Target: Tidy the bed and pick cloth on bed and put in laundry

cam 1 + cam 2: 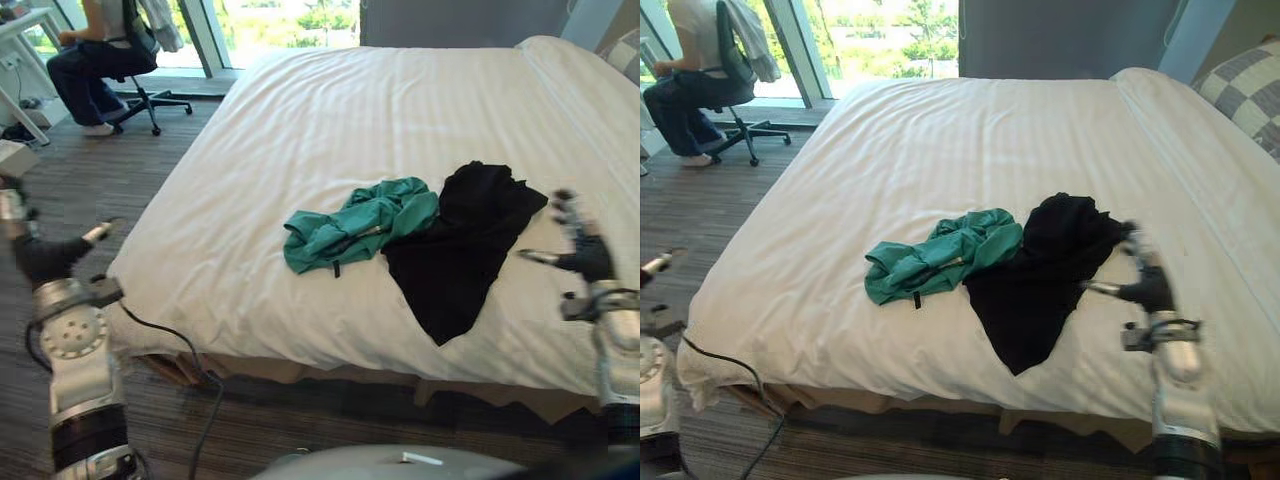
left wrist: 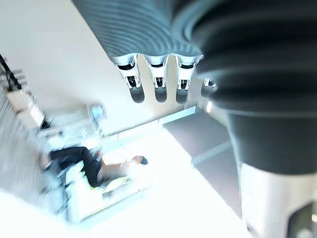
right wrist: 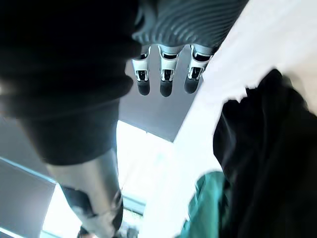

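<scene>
A crumpled green garment [image 1: 358, 226] lies on the white bed [image 1: 330, 130], near its foot edge. A black garment [image 1: 465, 245] lies spread just to its right, touching it. My right hand [image 1: 583, 250] hovers open at the right of the black garment [image 3: 267, 163], fingers spread and holding nothing. My left hand [image 1: 45, 252] is raised over the floor to the left of the bed's corner, open and holding nothing. The green garment [image 3: 205, 203] also shows past my right hand's fingers [image 3: 166, 82].
A person [image 1: 95, 50] sits on a wheeled office chair [image 1: 150, 100] at a desk by the window at the far left. A checked pillow [image 1: 1245, 95] lies at the bed's far right. Dark striped carpet [image 1: 90, 180] runs along the bed's left side.
</scene>
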Motion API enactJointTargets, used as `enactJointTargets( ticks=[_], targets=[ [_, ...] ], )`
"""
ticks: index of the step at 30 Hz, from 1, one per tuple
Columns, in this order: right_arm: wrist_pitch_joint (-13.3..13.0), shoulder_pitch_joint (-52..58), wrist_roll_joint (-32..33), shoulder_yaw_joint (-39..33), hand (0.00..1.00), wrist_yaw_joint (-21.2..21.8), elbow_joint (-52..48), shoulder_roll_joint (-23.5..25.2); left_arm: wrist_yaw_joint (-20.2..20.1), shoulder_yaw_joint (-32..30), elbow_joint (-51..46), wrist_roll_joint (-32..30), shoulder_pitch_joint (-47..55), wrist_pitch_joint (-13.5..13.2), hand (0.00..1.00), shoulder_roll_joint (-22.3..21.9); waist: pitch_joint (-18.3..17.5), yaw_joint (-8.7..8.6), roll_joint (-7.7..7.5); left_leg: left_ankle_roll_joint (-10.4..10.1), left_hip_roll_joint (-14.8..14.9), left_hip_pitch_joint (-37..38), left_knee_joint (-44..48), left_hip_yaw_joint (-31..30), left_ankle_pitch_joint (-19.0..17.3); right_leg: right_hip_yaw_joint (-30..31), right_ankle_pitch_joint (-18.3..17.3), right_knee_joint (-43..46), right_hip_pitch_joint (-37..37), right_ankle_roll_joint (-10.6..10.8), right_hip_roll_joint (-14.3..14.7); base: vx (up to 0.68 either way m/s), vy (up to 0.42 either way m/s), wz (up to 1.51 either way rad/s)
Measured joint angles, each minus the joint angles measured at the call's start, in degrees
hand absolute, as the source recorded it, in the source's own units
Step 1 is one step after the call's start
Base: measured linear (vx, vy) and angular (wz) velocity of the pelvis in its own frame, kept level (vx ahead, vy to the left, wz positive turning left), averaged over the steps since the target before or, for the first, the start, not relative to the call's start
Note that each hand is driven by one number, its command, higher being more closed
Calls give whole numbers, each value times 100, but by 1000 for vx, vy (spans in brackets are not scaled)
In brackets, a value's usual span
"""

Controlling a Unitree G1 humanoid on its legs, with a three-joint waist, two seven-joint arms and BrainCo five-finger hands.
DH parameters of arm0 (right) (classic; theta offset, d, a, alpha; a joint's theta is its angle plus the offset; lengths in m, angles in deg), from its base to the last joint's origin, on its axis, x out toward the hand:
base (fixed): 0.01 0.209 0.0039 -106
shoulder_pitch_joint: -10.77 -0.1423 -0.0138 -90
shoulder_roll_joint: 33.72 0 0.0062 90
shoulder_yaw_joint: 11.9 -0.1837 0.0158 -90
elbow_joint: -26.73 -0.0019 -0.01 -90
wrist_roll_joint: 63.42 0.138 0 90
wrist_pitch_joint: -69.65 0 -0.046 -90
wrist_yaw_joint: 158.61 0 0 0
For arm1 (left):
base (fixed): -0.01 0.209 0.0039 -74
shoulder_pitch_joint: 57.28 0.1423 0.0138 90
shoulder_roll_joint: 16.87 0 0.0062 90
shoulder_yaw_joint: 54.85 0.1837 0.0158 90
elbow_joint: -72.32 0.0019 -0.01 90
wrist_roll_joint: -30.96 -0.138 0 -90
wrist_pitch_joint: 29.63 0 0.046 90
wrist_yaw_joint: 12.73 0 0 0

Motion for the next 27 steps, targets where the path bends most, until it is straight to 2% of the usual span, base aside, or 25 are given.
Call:
enactJointTargets(
  ticks=[4, 6, 8, 9, 11, 13, 15, 18, 21, 25, 27],
  targets=[
    [127, -338, -2, 408, 0, -123, 106, 130, -178, 656, 695, -457, -483, 14, 0, 64, 190, -13, -100, 1, 45, -17, 145, 120, -1, 298, 8, 108, -150, -15, 23, -32, -37, -32],
    [208, -633, 2, 476, 0, -203, 103, 132, -144, 962, 1076, -684, -879, 26, 0, 303, 339, -15, -111, -10, 109, -130, 192, 237, -10, 479, 70, 179, -370, -124, 88, -80, -7, -32],
    [305, -1208, 43, 581, 0, -354, 98, 133, 49, 1306, 1611, -1084, -1863, 133, 0, 818, 617, -87, -230, -16, 208, -679, 379, 259, -14, 625, 167, 296, -966, -271, 172, -159, -19, -17],
    [346, -1356, 63, 582, 0, -395, 97, 132, 148, 1370, 1719, -1172, -2138, 155, 0, 904, 714, -95, -246, -16, 232, -796, 412, 261, -14, 648, 200, 318, -1095, -303, 196, -186, -16, -14],
    [458, -1785, 201, 600, 0, -525, 84, 132, 567, 1592, 2003, -1340, -2963, 296, 0, 1101, 1006, -130, -306, -16, 286, -1179, 556, 326, -13, 793, 331, 371, -1511, -290, 234, -176, -3, -18],
    [474, -1884, 366, 602, 0, -588, 21, 121, 860, 1658, 2131, -1451, -3278, 430, 0, 1120, 1208, -144, -299, -15, 299, -1252, 626, 408, -13, 904, 376, 394, -1629, -288, 243, -115, -4, -23],
    [530, -1856, 429, 603, 0, -592, -198, 104, 1072, 1756, 2141, -1528, -3461, 611, 0, 1262, 1276, -253, -300, -15, 327, -1448, 695, 428, -13, 944, 396, 449, -1845, -275, 260, -63, -17, -10],
    [543, -1856, 633, 602, 0, -565, -477, -41, 1156, 1939, 2144, -1557, -3837, 932, 0, 1507, 1401, -279, -322, -16, 405, -1625, 762, 592, -12, 1144, 476, 554, -2160, -337, 346, -17, -31, -30],
    [542, -1815, 842, 600, 0, -525, -786, -169, 1161, 2177, 2146, -1538, -4258, 1224, 0, 1532, 1546, -413, -325, -16, 413, -1625, 797, 744, -12, 1304, 477, 610, -2269, -337, 358, -1, -13, -24],
    [518, -1693, 1095, 577, 0, -437, -1353, -179, 1148, 2358, 2145, -1430, -4773, 1403, 0, 1530, 1633, -505, -357, -16, 453, -1847, 875, 943, -12, 1515, 483, 786, -2679, -327, 401, -7, -20, -25],
    [518, -1583, 1178, 580, 0, -352, -1671, -177, 1131, 2532, 2132, -1430, -4994, 1515, 0, 1472, 1797, -551, -378, -17, 523, -1918, 976, 1062, -13, 1582, 530, 822, -2788, -295, 415, -3, -20, -21]
  ],
)
